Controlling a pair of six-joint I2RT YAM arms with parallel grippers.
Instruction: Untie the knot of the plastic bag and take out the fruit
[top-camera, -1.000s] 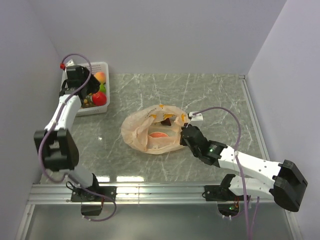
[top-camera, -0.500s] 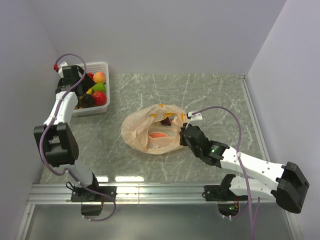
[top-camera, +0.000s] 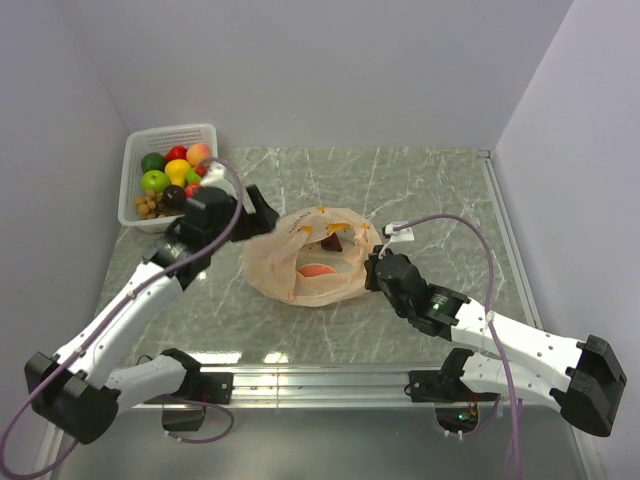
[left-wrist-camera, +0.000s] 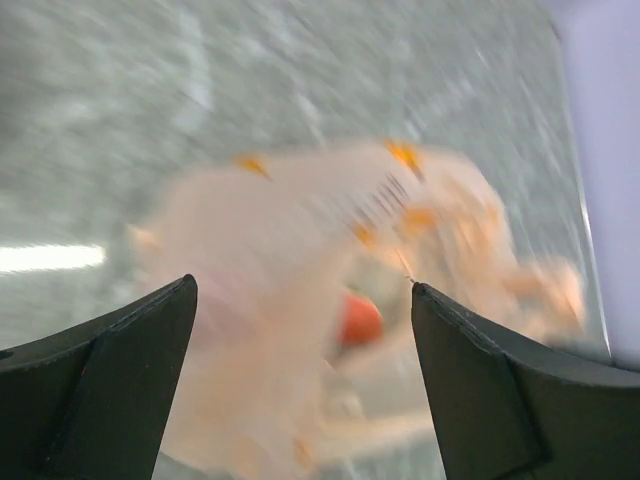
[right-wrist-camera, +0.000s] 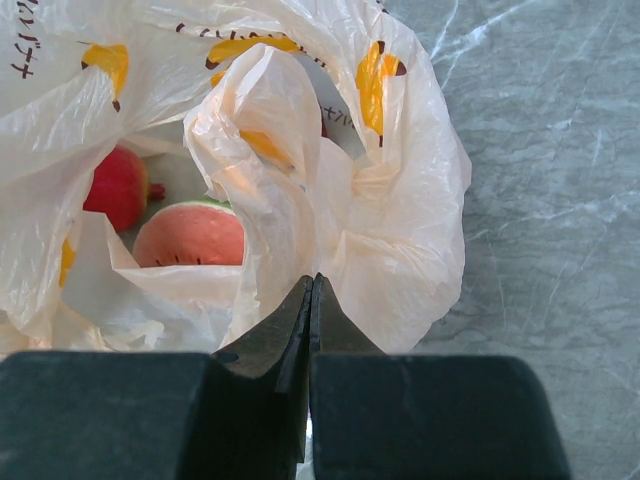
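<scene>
The plastic bag (top-camera: 290, 262) lies mid-table with its mouth open; no knot shows. Inside it are a watermelon wedge (right-wrist-camera: 190, 235) and a dark red fruit (right-wrist-camera: 118, 187). My right gripper (right-wrist-camera: 312, 280) is shut, its tips pinching a fold of the bag's right rim; in the top view it (top-camera: 371, 268) sits at the bag's right edge. My left gripper (top-camera: 257, 214) is open and empty, hovering at the bag's upper left. The left wrist view is blurred: the gripper (left-wrist-camera: 302, 290) has the bag (left-wrist-camera: 290, 260) below it, with something red-orange (left-wrist-camera: 358, 320) inside.
A white basket (top-camera: 135, 165) stands at the back left with several toy fruits, among them a green apple (top-camera: 153, 181) and a cluster of tan balls (top-camera: 148, 207). Walls close the left, back and right sides. A metal rail runs along the near edge.
My left arm has swung from over the basket to the bag's upper left, with open jaws. My right gripper has stayed shut on the bag's right rim, shifting slightly.
</scene>
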